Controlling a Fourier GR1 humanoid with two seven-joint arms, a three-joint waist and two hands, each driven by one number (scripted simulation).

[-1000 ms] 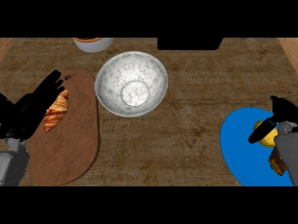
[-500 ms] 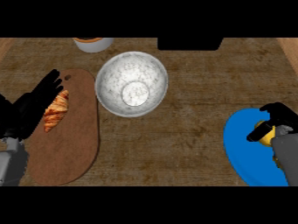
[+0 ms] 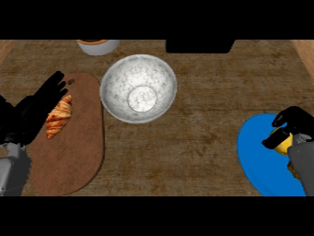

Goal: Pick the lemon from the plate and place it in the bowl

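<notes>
Right hand curled on lemon, over blue plate

croissant on wooden board, cup

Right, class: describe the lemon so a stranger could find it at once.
Start at the blue plate at the counter's right edge. On its right side the robot's right hand curls over a small yellow fruit, the lemon. It is the only yellow thing here; the croissant is orange-brown and lies far left on the wooden board.
</notes>
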